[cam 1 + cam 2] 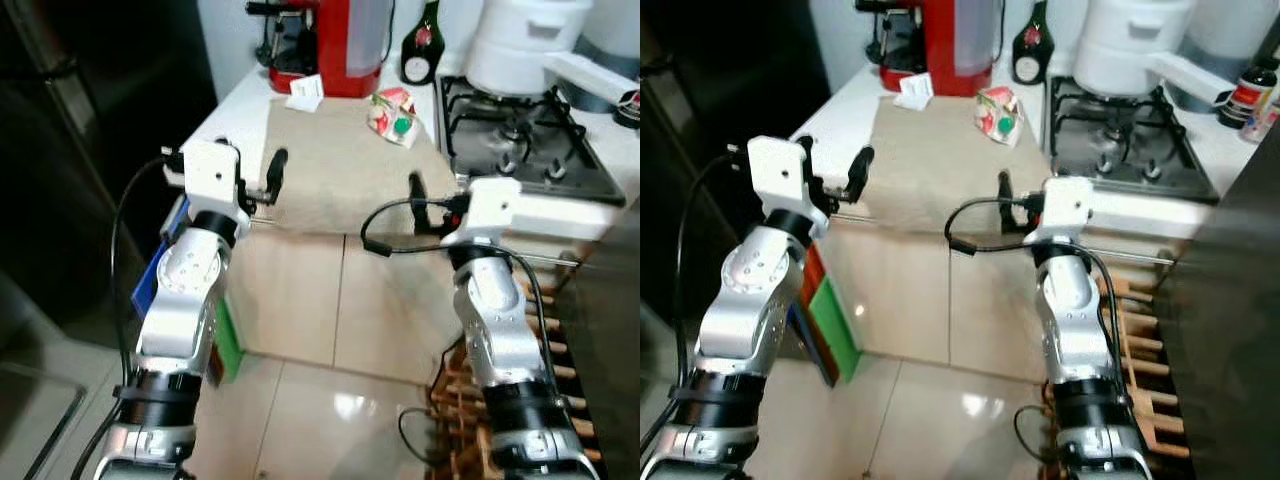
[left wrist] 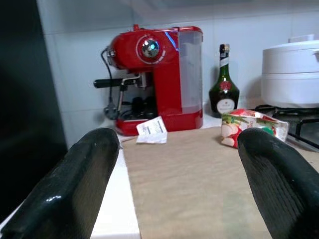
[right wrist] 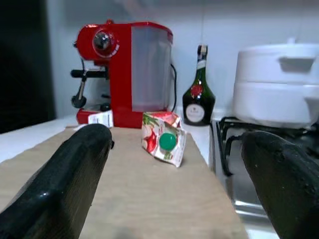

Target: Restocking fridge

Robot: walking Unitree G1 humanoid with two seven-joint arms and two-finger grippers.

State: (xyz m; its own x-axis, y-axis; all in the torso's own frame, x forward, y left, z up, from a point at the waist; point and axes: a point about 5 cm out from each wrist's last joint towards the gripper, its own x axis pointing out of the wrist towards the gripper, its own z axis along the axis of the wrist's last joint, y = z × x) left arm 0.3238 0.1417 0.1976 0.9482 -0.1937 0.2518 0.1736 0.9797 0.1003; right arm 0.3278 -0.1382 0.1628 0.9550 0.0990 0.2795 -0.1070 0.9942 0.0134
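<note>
Jaws on both arms stand spread with nothing between them. The left gripper [image 2: 174,189] and the right gripper [image 3: 172,189] are both held level at the near edge of the white desk [image 1: 232,105], pointing over the beige cloth mat [image 1: 340,160] that covers its middle. The crumpled red, white and green carton with a green round cap [image 3: 163,138] lies on the far part of that mat, well apart from either pair of jaws, nearer the right gripper's line than the left's; it appears to lie tipped on its side, though the wrist views are too soft to be sure. Behind it on the desk stand a red espresso machine [image 2: 154,77] and a dark green bottle with a red seal [image 3: 198,89]. A small white paper slip [image 2: 152,130] rests against the machine's base. Beside the mat sits a gas hob [image 1: 520,140] carrying a large white lidded pot [image 1: 520,45].
</note>
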